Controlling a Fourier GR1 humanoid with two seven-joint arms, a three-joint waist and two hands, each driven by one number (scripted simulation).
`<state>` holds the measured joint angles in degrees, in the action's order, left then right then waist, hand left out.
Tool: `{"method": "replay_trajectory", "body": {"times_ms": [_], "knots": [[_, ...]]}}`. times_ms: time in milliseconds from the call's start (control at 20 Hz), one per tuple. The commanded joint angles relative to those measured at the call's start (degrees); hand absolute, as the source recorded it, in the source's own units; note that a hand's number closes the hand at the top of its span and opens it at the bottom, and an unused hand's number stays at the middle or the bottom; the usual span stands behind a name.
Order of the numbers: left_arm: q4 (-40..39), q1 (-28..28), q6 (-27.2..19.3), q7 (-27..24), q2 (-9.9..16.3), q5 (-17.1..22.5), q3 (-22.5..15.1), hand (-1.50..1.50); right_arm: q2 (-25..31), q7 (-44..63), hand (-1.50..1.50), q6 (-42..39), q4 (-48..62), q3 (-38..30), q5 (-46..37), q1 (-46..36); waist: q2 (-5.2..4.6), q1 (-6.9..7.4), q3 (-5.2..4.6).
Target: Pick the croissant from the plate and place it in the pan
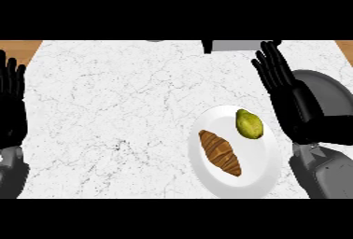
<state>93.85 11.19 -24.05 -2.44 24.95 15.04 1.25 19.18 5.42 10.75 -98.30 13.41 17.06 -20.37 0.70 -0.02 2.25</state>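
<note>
Right hand (293, 100) is hovering with fingers straight, holding nothing, partly covering the dark pan (334, 105). Just left of it, croissant (220, 152) is lying on the white plate (265, 175) beside a green fruit (250, 124). Left hand (11, 105) is resting, fingers relaxed, at the left edge.

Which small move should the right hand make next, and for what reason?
Probably the right hand should move left and down over the croissant. The hand is open and holds nothing, while the croissant lies on the plate beside a green fruit, not in the pan.
</note>
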Motion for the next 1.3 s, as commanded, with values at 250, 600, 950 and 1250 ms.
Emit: {"method": "replay_trajectory", "body": {"times_ms": [250, 600, 950, 1250], "knots": [[-2.55, 0.55, 12.79, 7.33, 2.86, -4.28, -16.33, 0.0, 4.38, 11.78, -1.5, -13.4, 18.54, 6.82, 1.29, -6.37, -3.02, 2.5, -2.19], [-6.07, 1.02, 16.59, 9.91, 1.29, -2.53, -16.82, 0.0, 2.03, -3.61, -1.5, 0.19, 29.06, 14.02, -23.04, -0.08, -1.04, 0.3, -2.2], [-7.49, 0.46, 16.06, 9.81, -0.83, -6.12, -17.97, 0.0, 9.78, 4.36, -1.5, -16.92, 30.79, 17.66, -26.35, -8.29, -0.79, 0.34, -2.32], [-6.77, 3.53, 17.03, 12.74, -0.97, -5.1, -16.59, 0.0, 8.91, 18.16, -1.5, -29.11, 29.81, 22.7, -29.91, -19.65, -0.85, 0.77, -2.36]]}}
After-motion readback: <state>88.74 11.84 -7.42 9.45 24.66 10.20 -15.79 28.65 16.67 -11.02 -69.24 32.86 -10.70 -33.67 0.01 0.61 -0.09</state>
